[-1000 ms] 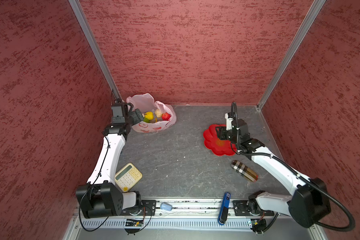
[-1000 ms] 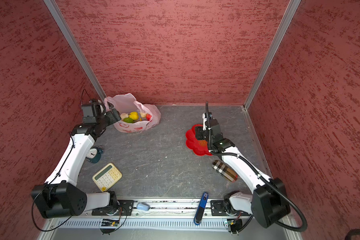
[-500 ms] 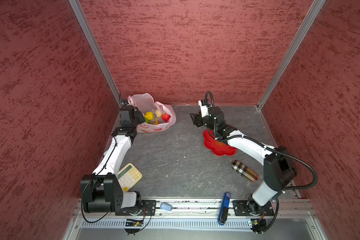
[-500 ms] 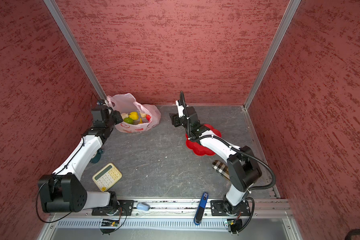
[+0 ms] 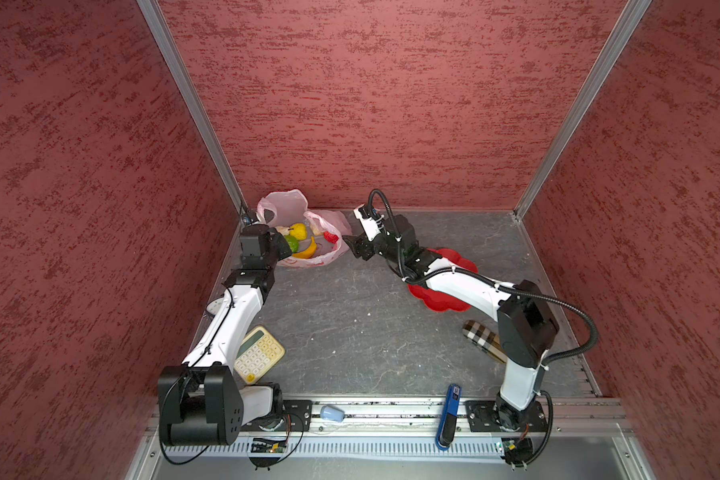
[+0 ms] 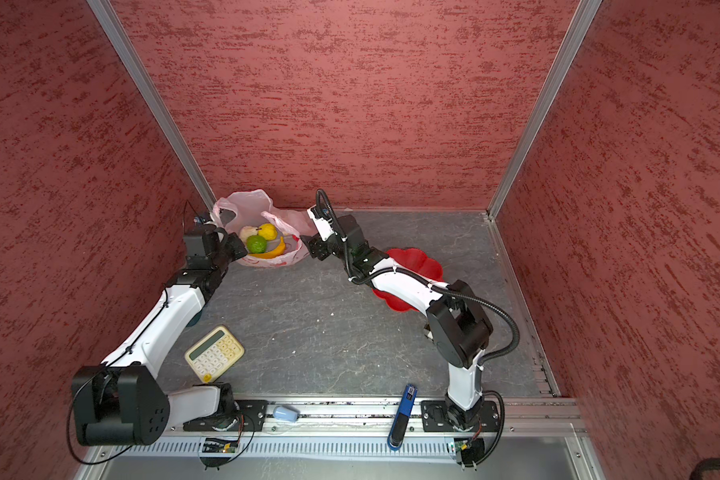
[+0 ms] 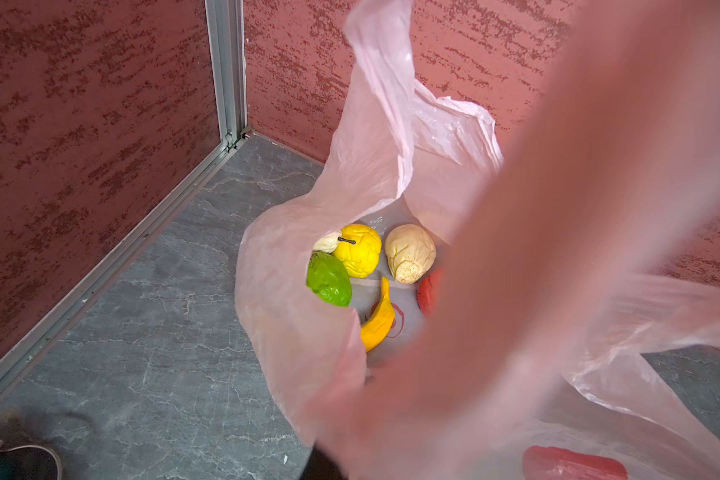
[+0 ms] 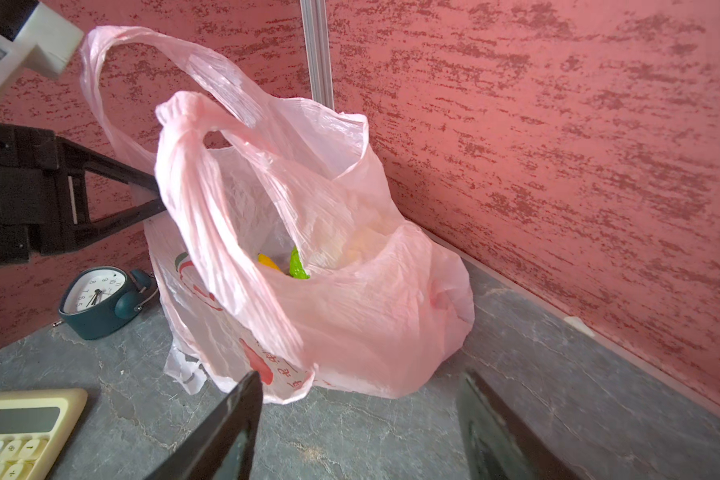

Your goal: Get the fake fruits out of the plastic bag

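The pale pink plastic bag (image 5: 284,203) stands open in the back left corner, in both top views (image 6: 246,203). Inside lie the fake fruits: a yellow round one (image 7: 358,249), a green one (image 7: 329,280), a banana (image 7: 379,320), a beige lumpy one (image 7: 410,251), and a red one (image 7: 429,291) half hidden by plastic. My left gripper (image 5: 282,248) is at the bag's near left rim, and its fingers (image 8: 142,195) close on the handle. Plastic veils much of the left wrist view. My right gripper (image 8: 358,419) is open just short of the bag's right side (image 5: 352,245).
A red flower-shaped dish (image 5: 458,266) lies under my right forearm. A teal alarm clock (image 8: 100,295) sits by the left wall, and a cream calculator (image 5: 258,353) lies at front left. A checked case (image 5: 481,338) is at the right. A blue tool (image 5: 449,415) rests on the front rail.
My left gripper moved in to the bag's rim and shut on it. My right arm swung from over the red dish across to the bag's right side, its jaws opening wider.
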